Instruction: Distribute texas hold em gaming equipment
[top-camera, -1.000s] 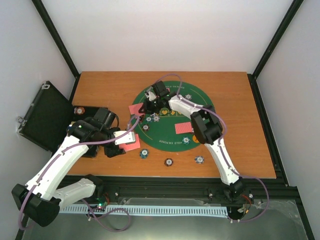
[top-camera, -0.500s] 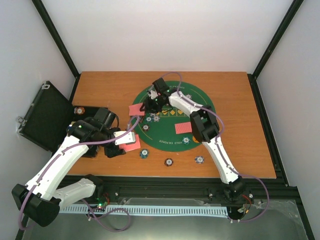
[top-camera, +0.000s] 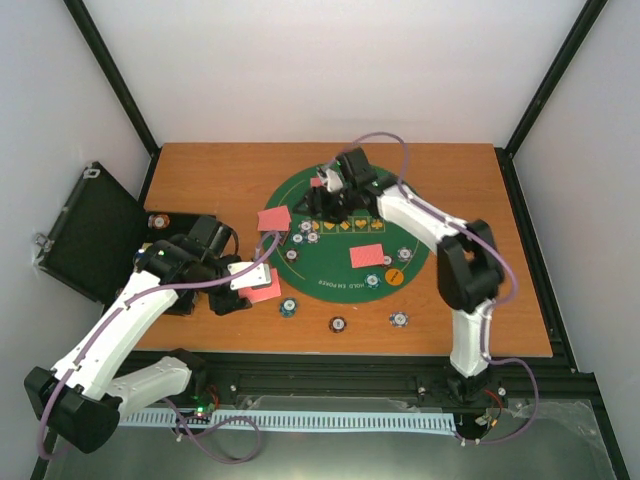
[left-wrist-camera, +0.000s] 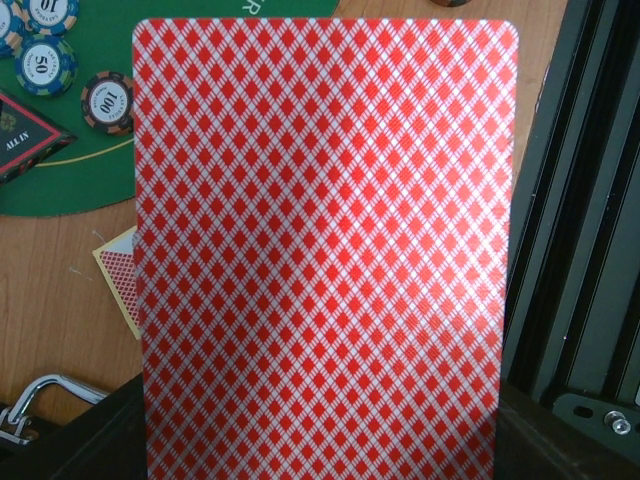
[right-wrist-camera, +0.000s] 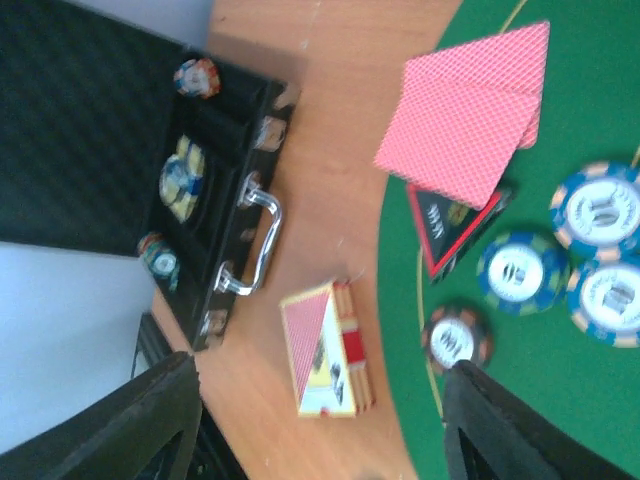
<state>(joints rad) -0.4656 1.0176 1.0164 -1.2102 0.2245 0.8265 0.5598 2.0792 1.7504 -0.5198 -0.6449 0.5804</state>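
At the left edge of the overhead view the black case (top-camera: 90, 235) lies open on the wood. Just right of it, the left gripper (top-camera: 250, 284) is clenched on a deck of red-backed cards (left-wrist-camera: 325, 250). This deck fills the wrist view with a glossy red-and-white diamond lattice and rounded corners, and it is held flat above the wood off the lower-left edge of the green mat (top-camera: 325, 270). The step in hand looks like dealing. A pair of cards (top-camera: 275, 218) lies face down at the mat's upper-left rim, touching the triangle marker (right-wrist-camera: 455, 225), and a single card (top-camera: 367, 256) sits right of centre. The next move probably calls for the right gripper to reach to the held deck for another card. Further right, an orange disc (top-camera: 396, 276) rests near the mat's lower-right edge. In the upper middle of the overhead view the right gripper (right-wrist-camera: 325, 425) hangs over the mat, released, with its fingers spread and nothing between them. A small pink patch beside it may be another card, but it is too small to tell.
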